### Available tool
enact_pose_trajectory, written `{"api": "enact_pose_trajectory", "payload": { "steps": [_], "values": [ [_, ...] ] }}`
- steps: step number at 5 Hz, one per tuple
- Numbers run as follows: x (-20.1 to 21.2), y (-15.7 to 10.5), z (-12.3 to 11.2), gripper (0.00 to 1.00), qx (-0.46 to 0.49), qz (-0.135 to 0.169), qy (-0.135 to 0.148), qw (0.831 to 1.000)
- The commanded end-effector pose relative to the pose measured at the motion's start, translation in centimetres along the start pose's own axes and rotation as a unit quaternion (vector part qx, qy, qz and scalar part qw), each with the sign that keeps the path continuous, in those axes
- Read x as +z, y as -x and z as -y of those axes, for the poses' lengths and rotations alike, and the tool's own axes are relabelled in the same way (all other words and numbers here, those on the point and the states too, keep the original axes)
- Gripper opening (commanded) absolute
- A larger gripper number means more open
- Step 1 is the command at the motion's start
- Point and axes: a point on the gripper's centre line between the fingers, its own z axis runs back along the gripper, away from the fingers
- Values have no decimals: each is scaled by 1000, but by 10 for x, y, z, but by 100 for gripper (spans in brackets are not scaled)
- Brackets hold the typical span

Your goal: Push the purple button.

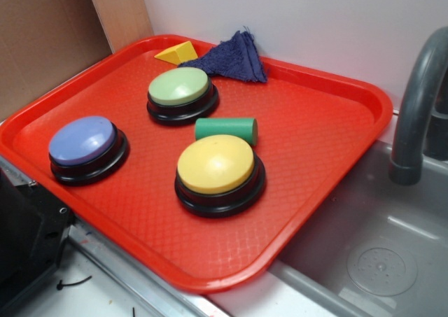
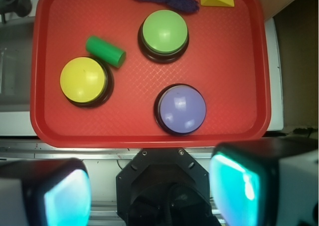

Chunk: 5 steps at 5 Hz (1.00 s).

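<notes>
- My jaws stand wide and empty, high above the red tray's (image 2: 149, 136) near edge.
- The purple button (image 2: 181, 109) sits just ahead, slightly right, apart from the green button (image 2: 164, 32).
- I should close up, centre over the dome, and press straight down.

Black pincer (image 2: 149, 193) seen only in the wrist view, at the bottom edge: two blurred fingers with teal-glowing pads, left pad (image 2: 65, 198), right pad (image 2: 237, 183), spread wide apart, nothing between them. Black robot base on the table shows centred between the fingers. Pincer points down, holding nothing.
</notes>
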Motion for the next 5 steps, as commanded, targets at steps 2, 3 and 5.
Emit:
{"api": "enact_pose_trajectory", "payload": {
  "steps": [2,3,5],
  "values": [
    [-44,-21,-19,100,4,-36,-43,998],
    [-96,-43,-25,100,-42,-45,-40,997],
    [-147,-34,-38,100,-49,-4,-29,998]
  ]
}}
